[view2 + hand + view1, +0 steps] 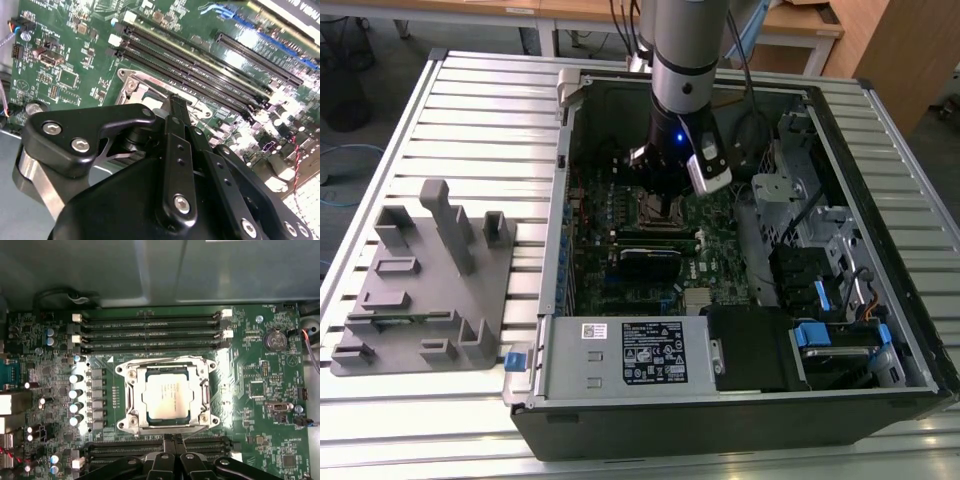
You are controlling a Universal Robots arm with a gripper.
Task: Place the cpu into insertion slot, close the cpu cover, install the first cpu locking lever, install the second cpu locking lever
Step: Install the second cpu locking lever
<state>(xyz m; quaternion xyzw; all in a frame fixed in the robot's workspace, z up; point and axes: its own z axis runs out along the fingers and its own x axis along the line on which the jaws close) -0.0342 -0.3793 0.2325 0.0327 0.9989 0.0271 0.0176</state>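
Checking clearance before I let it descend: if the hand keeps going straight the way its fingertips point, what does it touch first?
Probably the near edge of the cpu cover, which lies closed over the cpu. The hand has its fingers together, tips just beside that frame; depth is unclear, so it might meet green board instead.

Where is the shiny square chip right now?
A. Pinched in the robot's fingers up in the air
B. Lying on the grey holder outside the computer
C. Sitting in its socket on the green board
C. In the first wrist view the cpu lies flat in the insertion slot, with the cpu cover framing it, and the gripper sits beside the socket.
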